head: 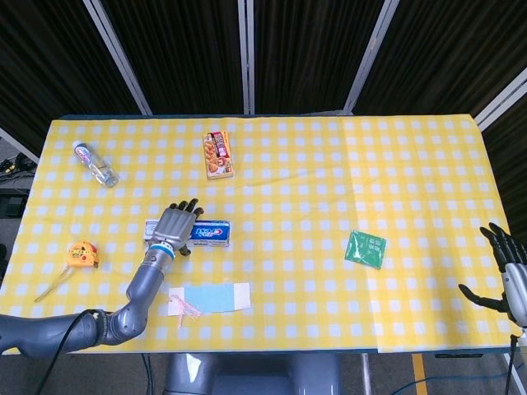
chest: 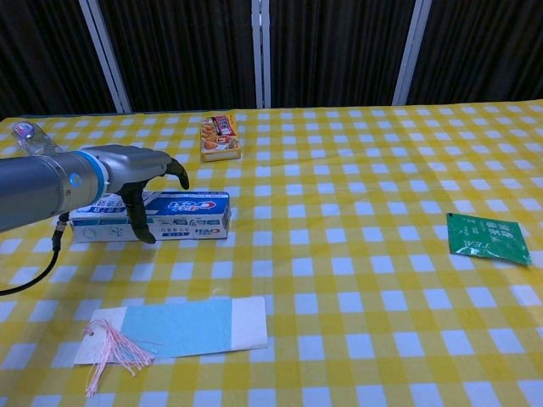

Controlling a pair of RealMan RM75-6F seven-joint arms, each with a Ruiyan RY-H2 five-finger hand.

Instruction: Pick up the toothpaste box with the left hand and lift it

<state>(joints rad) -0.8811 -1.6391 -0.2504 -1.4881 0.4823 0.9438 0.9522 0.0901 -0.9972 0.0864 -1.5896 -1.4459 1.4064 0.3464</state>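
The toothpaste box was seen lying flat on the yellow checked tabletop, left of centre, with its long axis running left to right. The left hand was positioned over the middle of the box, fingers spread and arched above its top face; in the chest view the thumb was hung down in front of the near long face while the other fingers reached over toward the far side. No closure on the box could be confirmed, and the box was judged not yet lifted.

The box was judged to be light, thin cardboard: stiff along its length but easily crushed across its broad faces if squeezed hard, and fairly smooth, so slip was thought possible under a weak grip. A hold across the narrow width, near the middle of the length, thumb on the near face and fingers on the far face, was considered best, so that the box would stay level when raised.

The right hand was held at the tabletop's right edge, open and holding nothing, well apart from the box.
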